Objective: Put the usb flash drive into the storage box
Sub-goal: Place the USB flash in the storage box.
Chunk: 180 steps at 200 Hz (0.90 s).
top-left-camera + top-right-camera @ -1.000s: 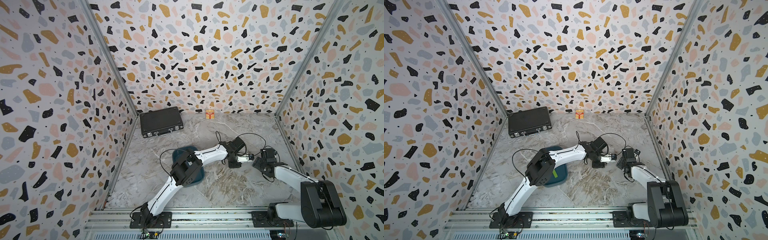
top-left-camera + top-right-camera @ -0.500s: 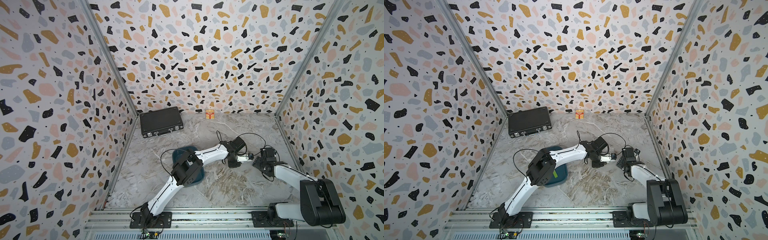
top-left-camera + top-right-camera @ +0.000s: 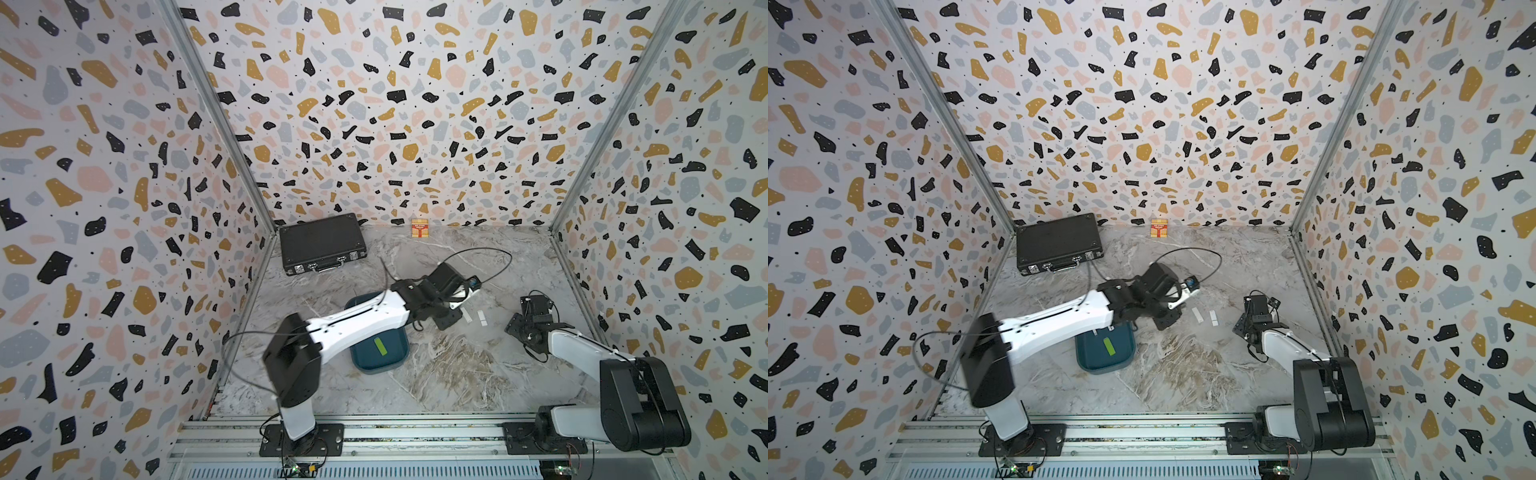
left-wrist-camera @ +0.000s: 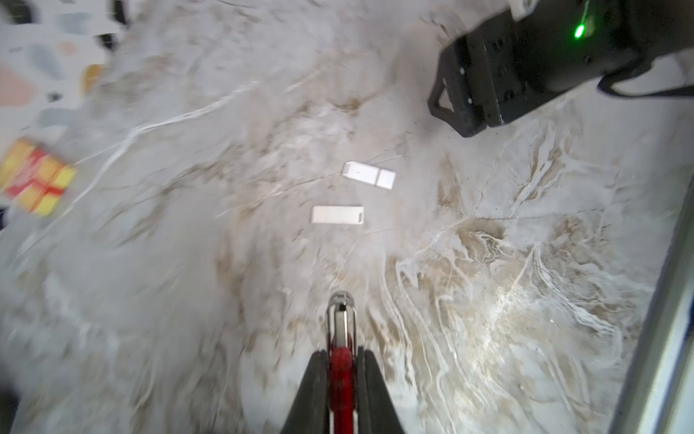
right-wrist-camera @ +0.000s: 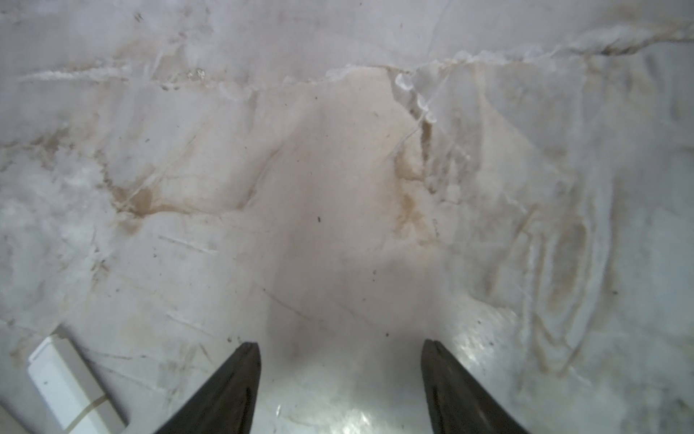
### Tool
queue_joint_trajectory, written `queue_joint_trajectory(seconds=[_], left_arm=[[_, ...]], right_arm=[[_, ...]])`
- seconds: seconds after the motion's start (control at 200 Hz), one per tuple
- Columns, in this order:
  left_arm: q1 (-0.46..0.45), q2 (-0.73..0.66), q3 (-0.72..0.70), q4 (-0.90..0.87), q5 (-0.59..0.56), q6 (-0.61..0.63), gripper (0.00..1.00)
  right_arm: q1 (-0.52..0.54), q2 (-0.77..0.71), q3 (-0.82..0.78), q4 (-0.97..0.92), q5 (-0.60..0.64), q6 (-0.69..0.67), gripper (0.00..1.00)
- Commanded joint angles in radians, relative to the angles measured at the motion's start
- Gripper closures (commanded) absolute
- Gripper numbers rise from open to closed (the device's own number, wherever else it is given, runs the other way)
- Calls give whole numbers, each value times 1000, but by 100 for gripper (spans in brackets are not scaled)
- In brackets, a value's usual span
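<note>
Left gripper [image 4: 341, 355] is clamped on a red drive [image 4: 340, 323], whose metal end sticks out past the fingertips, long axis in line with the fingers. It is held above the table [image 4: 169, 300], not in the box [image 3: 374, 368] yet. In both top views the box sits back toward the left arm's base, partly hidden under the forearm, with its long side running from the rail toward the back wall. So the carry looks like a pull-back toward the base, then a drop. The left arm is nearer the box and already has the load. Right gripper [image 5: 340, 345] has its jaws spread with nothing between them. It is low over the table on the far side of the loose drives, well apart from the box. Counts: 1 red drive gripped. 2 loose on the table just ahead of the left gripper, a capped drive [image 4: 369, 175] and a plain drive [image 4: 337, 214], near each other and not touching. 1 green piece [image 3: 380, 346] lies inside the box, likely a drive but too small to tell. 1 box, 1 briefcase [image 3: 322, 243], 1 carton [image 3: 419, 228].
</note>
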Motion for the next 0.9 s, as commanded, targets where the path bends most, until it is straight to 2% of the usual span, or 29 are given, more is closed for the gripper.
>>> queue_joint_trajectory(seconds=[0.0,0.035,0.075,0.17,0.26,0.521,0.896], left_arm=[[95,-211,-228,-60,-233,-388,100],[131,-272,-281,-142,-284,-494,100],[178,-329,-337,-206,-290,-570,100],[267,-424,-469,-237,-270,-626,100],[307,-434,-543,-220,-249,-639,100],[320,-287,-577,-194,-173,-689,100],[319,-299,-536,-207,-140,-672,100]], right_arm=[[-1,2,18,-17,-29,-2,28],[-2,2,13,-11,-35,-5,29],[0,0,13,-8,-40,-7,30],[1,-1,12,-9,-44,-10,30],[0,3,13,-7,-50,-12,30],[1,2,13,-12,-54,-19,29],[2,15,21,-10,-69,-25,30]])
